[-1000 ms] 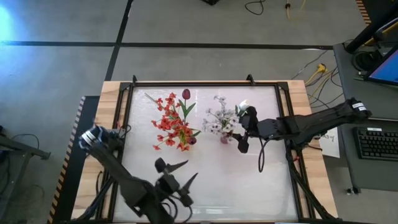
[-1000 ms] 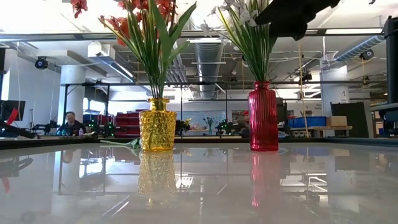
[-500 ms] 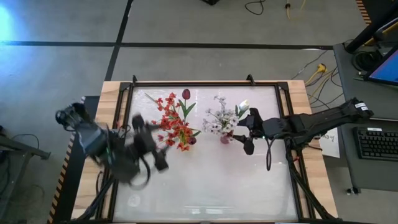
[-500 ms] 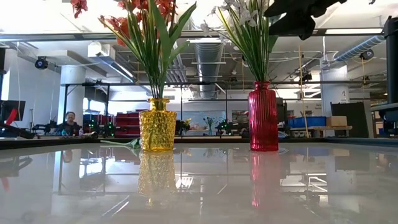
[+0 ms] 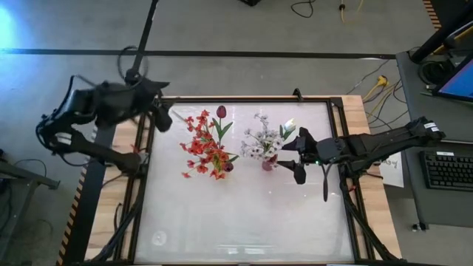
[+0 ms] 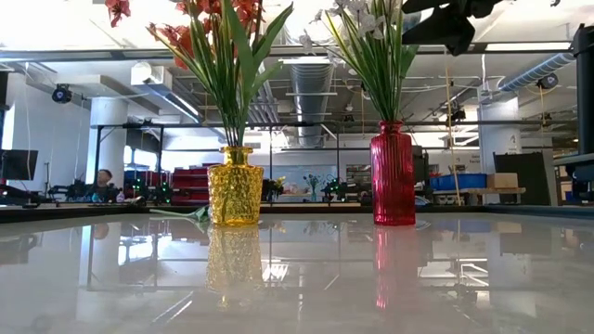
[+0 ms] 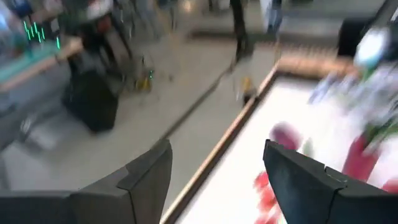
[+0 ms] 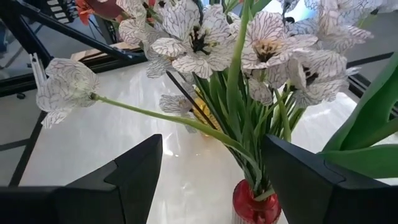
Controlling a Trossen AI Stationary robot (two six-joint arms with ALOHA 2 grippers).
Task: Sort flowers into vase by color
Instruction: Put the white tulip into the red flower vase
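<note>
Red flowers [image 5: 205, 144] in yellow vase [image 6: 234, 186], white flowers [image 5: 264, 138] in red vase [image 6: 393, 173].
Right gripper [image 5: 294, 156] spread, empty, white blooms just ahead of jaws; left gripper [image 5: 160, 111] spread, empty, beside red blooms.

From my remote station: a glossy white counter [image 5: 244, 214] framed by a wooden border [image 5: 355, 107] and black rails. A keyboard [image 5: 449, 170] lies on the desk beside it, with a laptop [image 5: 457, 81] farther back. Yellow cables [image 5: 378, 81] trail over the grey floor [image 5: 222, 26], which is crossed by dark tape lines. At counter level I see ceiling ducts [image 6: 316, 88], a white pillar [image 6: 107, 139], and a seated person [image 6: 104, 181] in the workshop beyond.
</note>
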